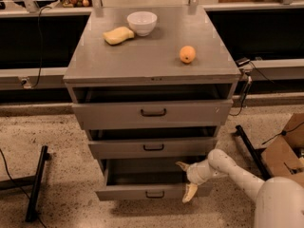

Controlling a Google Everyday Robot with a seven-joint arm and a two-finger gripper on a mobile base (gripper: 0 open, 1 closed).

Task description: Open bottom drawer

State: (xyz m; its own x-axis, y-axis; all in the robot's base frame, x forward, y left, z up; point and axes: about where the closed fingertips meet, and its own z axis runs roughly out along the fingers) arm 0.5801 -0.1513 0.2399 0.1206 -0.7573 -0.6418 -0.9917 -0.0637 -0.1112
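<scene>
The grey cabinet [152,61] has three drawers. The bottom drawer [128,193], with the shortest front and a small dark bar handle [154,194], stands pulled out and its inside shows empty. My gripper [186,179] is at the right end of that drawer's front panel. Its fingers are spread apart. One yellowish fingertip [182,165] is over the drawer's inside and the other [189,194] hangs in front of the panel. The white arm [232,170] comes in from the lower right.
The middle drawer [153,147] and top drawer [153,112] are pulled out a little. On the cabinet top lie a white bowl [142,22], a yellow sponge [118,34] and an orange [187,54]. A cardboard box [285,146] stands at the right, a black stand leg [35,182] at the left.
</scene>
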